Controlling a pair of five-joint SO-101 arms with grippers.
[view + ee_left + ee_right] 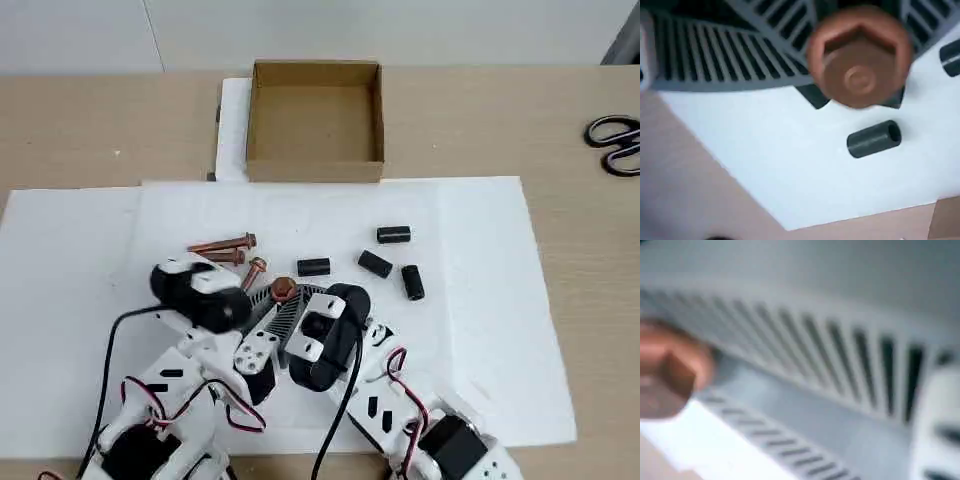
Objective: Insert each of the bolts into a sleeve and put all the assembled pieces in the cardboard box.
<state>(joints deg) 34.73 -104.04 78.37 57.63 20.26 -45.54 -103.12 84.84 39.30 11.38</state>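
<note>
1. Obs: left gripper (pixel 273 298) clamped narrow on the bolt (pixel 860 57) head, over the white sheet (pixel 480 330).
2. Obs: right gripper (pixel 292 318) just beside the bolt; grip cannot be told.
3. Bolt shank hidden; cardboard box (pixel 314 170) well apart.

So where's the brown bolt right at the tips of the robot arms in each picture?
High view: the bolt is in the lower middle of the picture.
Left wrist view: the bolt is close up, head-on, near a black sleeve.
Right wrist view: the bolt is a blur at the edge.
Shared landmark: the white sheet.
</note>
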